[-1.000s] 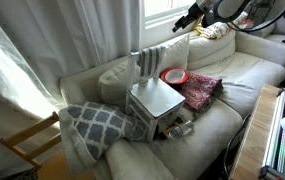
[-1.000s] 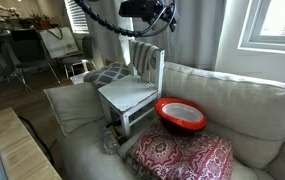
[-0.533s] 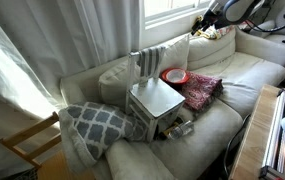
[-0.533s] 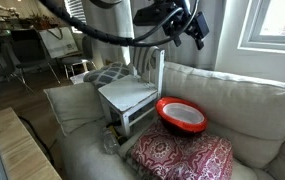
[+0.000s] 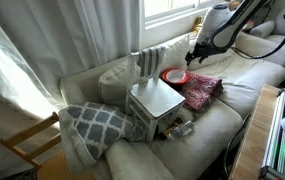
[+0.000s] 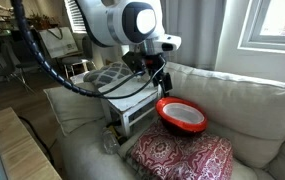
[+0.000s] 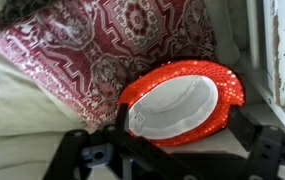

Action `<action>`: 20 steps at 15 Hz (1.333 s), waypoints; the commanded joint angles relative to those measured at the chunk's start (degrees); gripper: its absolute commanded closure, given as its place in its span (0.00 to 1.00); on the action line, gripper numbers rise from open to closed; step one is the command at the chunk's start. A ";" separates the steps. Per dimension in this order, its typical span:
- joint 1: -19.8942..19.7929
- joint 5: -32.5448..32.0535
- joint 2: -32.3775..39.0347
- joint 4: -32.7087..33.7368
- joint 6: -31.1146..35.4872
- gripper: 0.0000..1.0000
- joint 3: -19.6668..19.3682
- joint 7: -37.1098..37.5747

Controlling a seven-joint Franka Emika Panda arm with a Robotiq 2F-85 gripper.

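Observation:
A red hat with a white inside lies on the cream couch; it shows in both exterior views (image 5: 174, 76) (image 6: 182, 115) and fills the middle of the wrist view (image 7: 177, 100). My gripper (image 7: 180, 132) hovers just above it, open, with one finger on each side of the hat and nothing held. In both exterior views the gripper (image 5: 195, 50) (image 6: 160, 80) points down, above the hat and close to it. A red patterned cushion (image 7: 92, 45) lies next to the hat.
A small white wooden chair (image 5: 154, 98) (image 6: 127, 97) stands on the couch right beside the hat; its edge shows in the wrist view (image 7: 282, 50). A grey lattice-pattern pillow (image 5: 97, 122) lies beyond it. The couch back (image 6: 232, 90) and a window are behind.
The arm has swung down from high near the window to just above the red hat. The hat, cushion and chair have not moved.

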 commanded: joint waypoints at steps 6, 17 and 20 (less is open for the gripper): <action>12.45 21.79 4.85 2.83 3.34 0.00 -8.18 -12.28; 5.70 50.09 27.44 27.90 -6.13 0.00 -4.05 -21.74; 3.76 52.75 31.57 32.58 -5.91 0.00 -3.03 -23.83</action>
